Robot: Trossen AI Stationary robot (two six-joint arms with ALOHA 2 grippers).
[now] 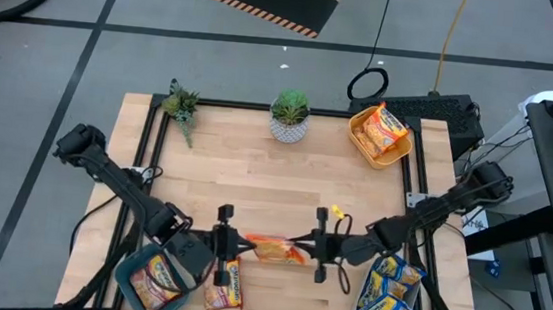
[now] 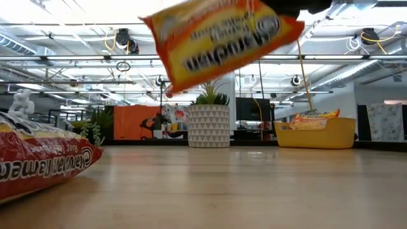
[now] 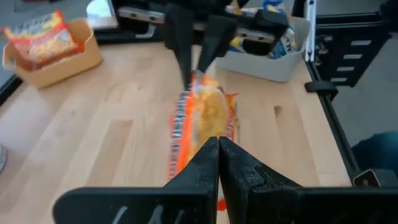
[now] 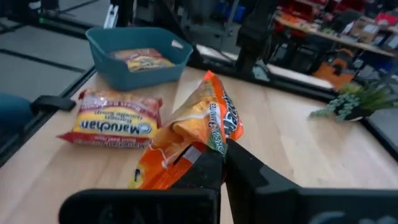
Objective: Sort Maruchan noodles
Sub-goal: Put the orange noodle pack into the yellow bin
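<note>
An orange-yellow Maruchan packet [image 1: 273, 248] hangs in the air between my two grippers, above the table's near middle; the low view shows the packet [image 2: 222, 38] tilted and well clear of the wood. My left gripper [image 1: 239, 242] is shut but empty near its left end and my right gripper [image 1: 307, 246] is shut on its right end. A red packet [image 1: 225, 283] lies flat on the table near the front edge, next to the teal bin [image 1: 136, 263]. That red packet [image 4: 115, 118] also shows in the right wrist view. My left gripper [image 3: 217, 146] holds nothing between its two shut fingers, coming level from the table's left, along the packet. The packet is lifted clear. My right gripper [image 4: 221, 155] pinches the packet's right end [image 4: 199, 140] between its shut fingers, level from the table's right. The crinkled packet stands on edge in the hold, off the table.
The teal bin [image 4: 137, 53] at the front left holds red packets. A pale bin [image 1: 390, 295] at the front right holds blue-and-yellow packets. The yellow bin [image 1: 381, 134] at the far right holds an orange packet. Two potted plants [image 1: 289, 114] [image 1: 180, 106] stand along the far edge.
</note>
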